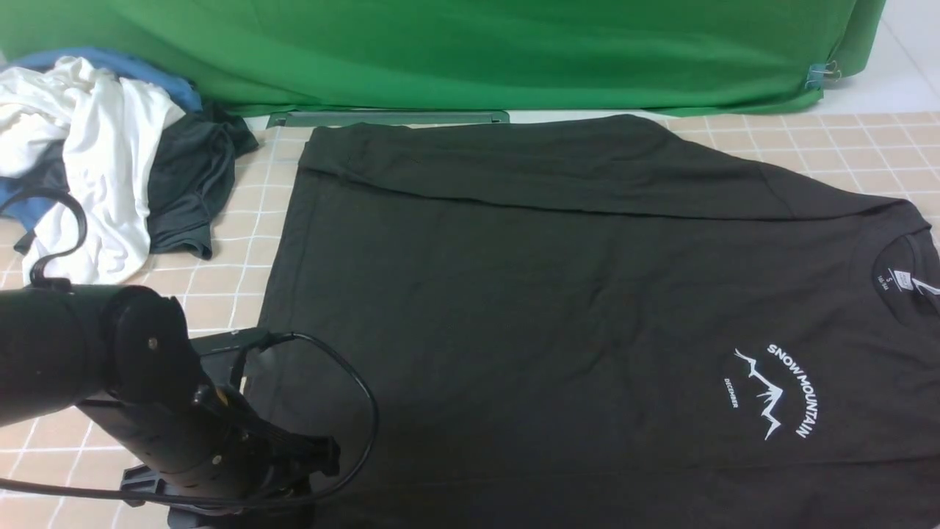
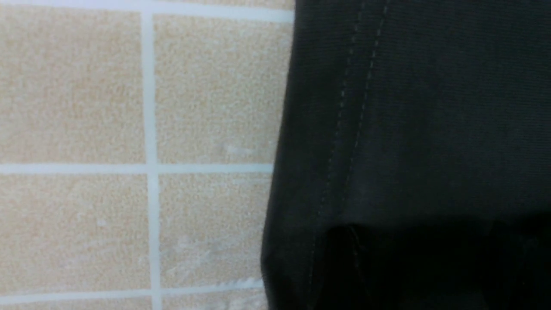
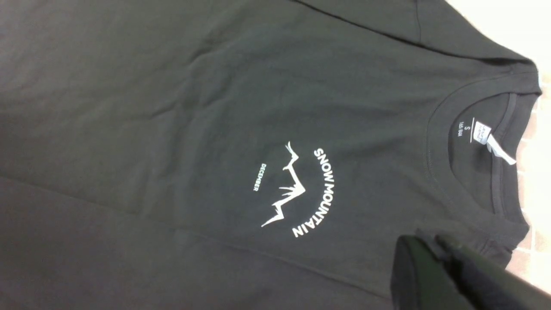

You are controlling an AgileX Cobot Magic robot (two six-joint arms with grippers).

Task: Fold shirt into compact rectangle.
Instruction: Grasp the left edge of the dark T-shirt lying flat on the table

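The shirt lies spread flat on the tiled table, collar to my right.
Its far long edge is folded over in a band; the chest print faces up; my left gripper sits low at the hem end on my left, and I cannot tell how wide its jaws stand; my right gripper hangs near the collar, jaws pressed together; a heap of other clothes lies far left.

L arm sits low at L of front view, forearm approx horizontal, wrist bent down-fwd, L end effector mostly hidden under it so jaw state unreadable; R end effector, seen in its wrist view only, fingers pressed together, closed.
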